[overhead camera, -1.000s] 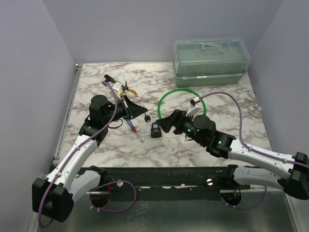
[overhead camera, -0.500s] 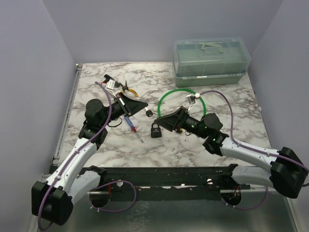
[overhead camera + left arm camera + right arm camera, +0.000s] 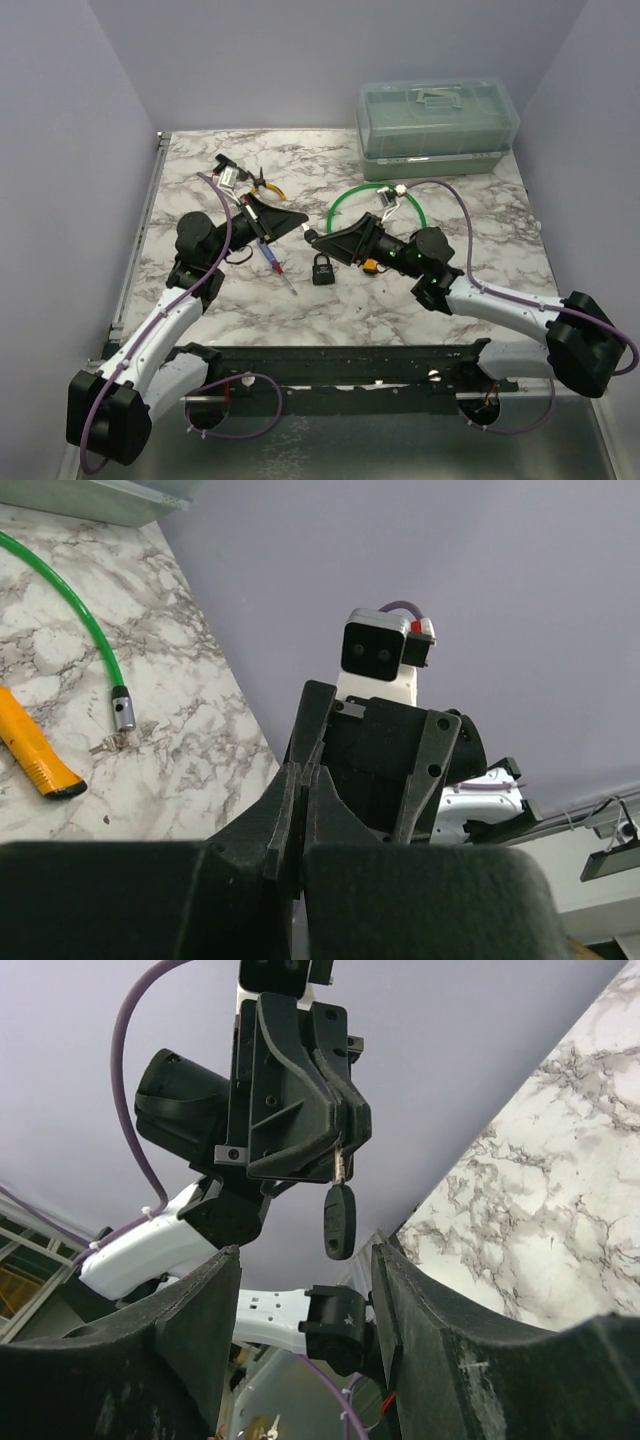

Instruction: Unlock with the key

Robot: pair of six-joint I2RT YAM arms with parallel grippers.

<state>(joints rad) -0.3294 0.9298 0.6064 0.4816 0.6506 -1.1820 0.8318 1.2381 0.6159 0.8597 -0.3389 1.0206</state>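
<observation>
From above, just beyond the black metal padlock, the left gripper faces the right gripper, seemingly for a handover. Left wrist: its fingers are pressed together. Right wrist: the small dark-headed metal key dangles from that pinch, between the right's parted fingers.
</observation>
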